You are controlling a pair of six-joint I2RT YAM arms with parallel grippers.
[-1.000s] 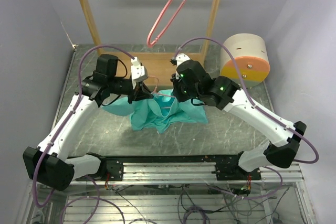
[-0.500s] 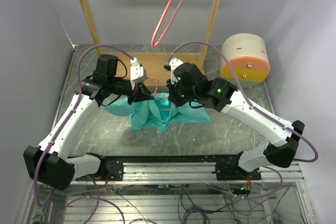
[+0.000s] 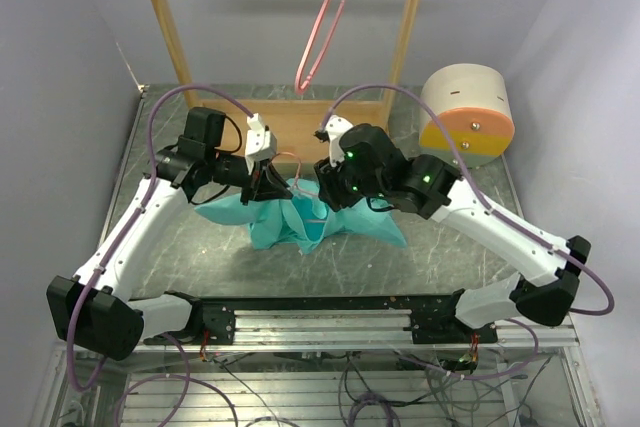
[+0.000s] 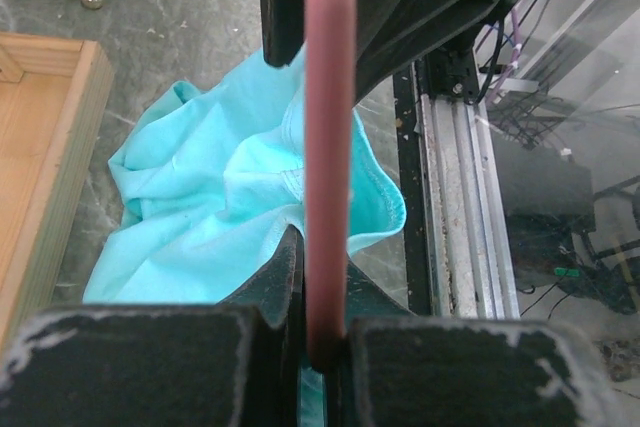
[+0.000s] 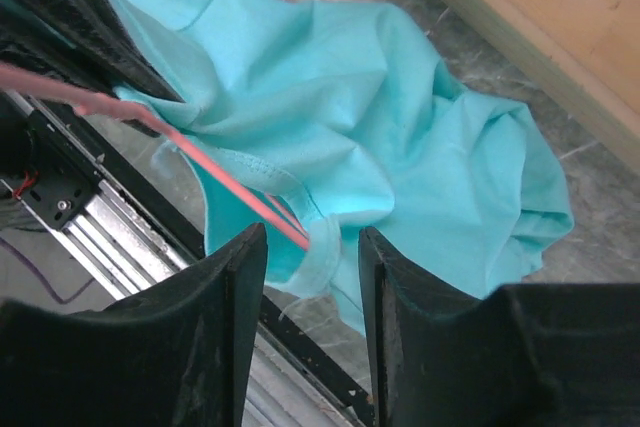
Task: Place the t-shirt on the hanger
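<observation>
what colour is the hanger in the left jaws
Pink hanger, clearest in the left wrist view.

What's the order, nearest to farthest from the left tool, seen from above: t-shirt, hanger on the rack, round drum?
1. t-shirt, right at the left tool, mid-table.
2. hanger on the rack, hanging behind, at the back.
3. round drum, far right corner.

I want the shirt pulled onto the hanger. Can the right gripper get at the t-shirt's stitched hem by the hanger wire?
Probably yes: the right gripper is open, and the hem of the t-shirt, with the hanger running into it, lies right at the gap between its fingers, nothing in between.
</observation>
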